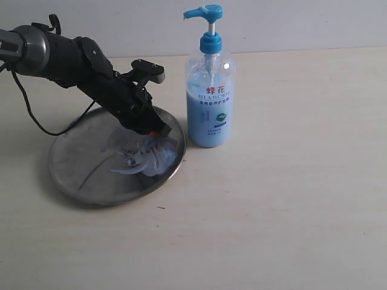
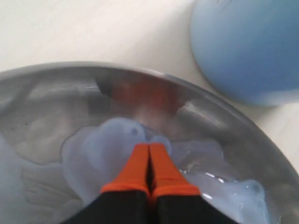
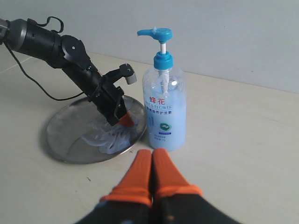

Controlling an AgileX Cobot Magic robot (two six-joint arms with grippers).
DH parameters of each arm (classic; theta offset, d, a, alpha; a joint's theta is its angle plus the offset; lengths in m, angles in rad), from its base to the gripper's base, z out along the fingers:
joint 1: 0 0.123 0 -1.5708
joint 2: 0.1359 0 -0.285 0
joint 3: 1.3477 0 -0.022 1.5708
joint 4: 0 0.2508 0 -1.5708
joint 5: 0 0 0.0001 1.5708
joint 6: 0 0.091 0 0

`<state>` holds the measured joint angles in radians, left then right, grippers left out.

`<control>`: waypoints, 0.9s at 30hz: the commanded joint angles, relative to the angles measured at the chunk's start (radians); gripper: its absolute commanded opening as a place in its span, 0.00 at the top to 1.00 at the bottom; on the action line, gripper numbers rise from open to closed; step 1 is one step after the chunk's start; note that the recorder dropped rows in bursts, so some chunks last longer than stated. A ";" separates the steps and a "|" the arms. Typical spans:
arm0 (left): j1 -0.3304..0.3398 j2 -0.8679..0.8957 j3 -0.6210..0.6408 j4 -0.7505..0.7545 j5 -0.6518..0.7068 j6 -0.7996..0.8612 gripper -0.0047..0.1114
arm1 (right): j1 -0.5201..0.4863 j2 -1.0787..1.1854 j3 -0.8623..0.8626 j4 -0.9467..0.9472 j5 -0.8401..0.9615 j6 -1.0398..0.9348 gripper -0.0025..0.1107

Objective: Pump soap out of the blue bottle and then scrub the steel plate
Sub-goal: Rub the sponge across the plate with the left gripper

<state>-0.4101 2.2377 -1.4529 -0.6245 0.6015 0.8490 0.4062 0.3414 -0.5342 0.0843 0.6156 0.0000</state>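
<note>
Left pincer (image 1: 156, 134) is angled down into the steel plate (image 1: 72, 151), orange fingertips (image 2: 135, 163) pressed together with nothing pinched between them as far as I can see. The tips sit right in the soap (image 2: 93, 158), a pale blue gel blob that spreads out on both sides of the tips and a bit ahead of them. It's smeared whitish where it's thin. Beyond the tips the plate's rim curves past, and just outside that rim is the blue bottle (image 1: 210, 115). It stands upright on the table (image 1: 290, 199), close to the plate's edge, though I can't tell if they actually touch. It's roughly two-thirds full of light blue liquid, and its pump head (image 1: 204, 12) is up, spout pointing back over the plate side.

Right pincer (image 3: 152, 151) is also closed, orange tips together and empty, low over bare table. The bottle is straight ahead of its tips and near, and the plate with the other arm in it is ahead and off to the side. This pincer doesn't show in the exterior view at all.
</note>
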 commanded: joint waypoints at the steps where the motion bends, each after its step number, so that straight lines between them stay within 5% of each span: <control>1: -0.002 0.030 0.008 0.021 0.000 -0.001 0.96 | 0.001 -0.004 0.003 0.007 -0.005 0.000 0.98; 11: 0.000 0.031 0.008 -0.032 -0.162 -0.074 0.96 | 0.001 -0.004 0.003 0.012 -0.005 0.000 0.98; 22: 0.004 0.031 0.008 0.331 -0.053 -0.357 0.96 | 0.001 -0.004 0.003 0.013 -0.005 0.000 0.98; 27: 0.000 0.031 0.008 0.338 0.060 -0.351 0.96 | 0.001 -0.004 0.003 0.013 -0.005 0.000 0.98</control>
<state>-0.4101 2.2390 -1.4632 -0.3273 0.5228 0.5121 0.4062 0.3414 -0.5342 0.0923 0.6156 0.0000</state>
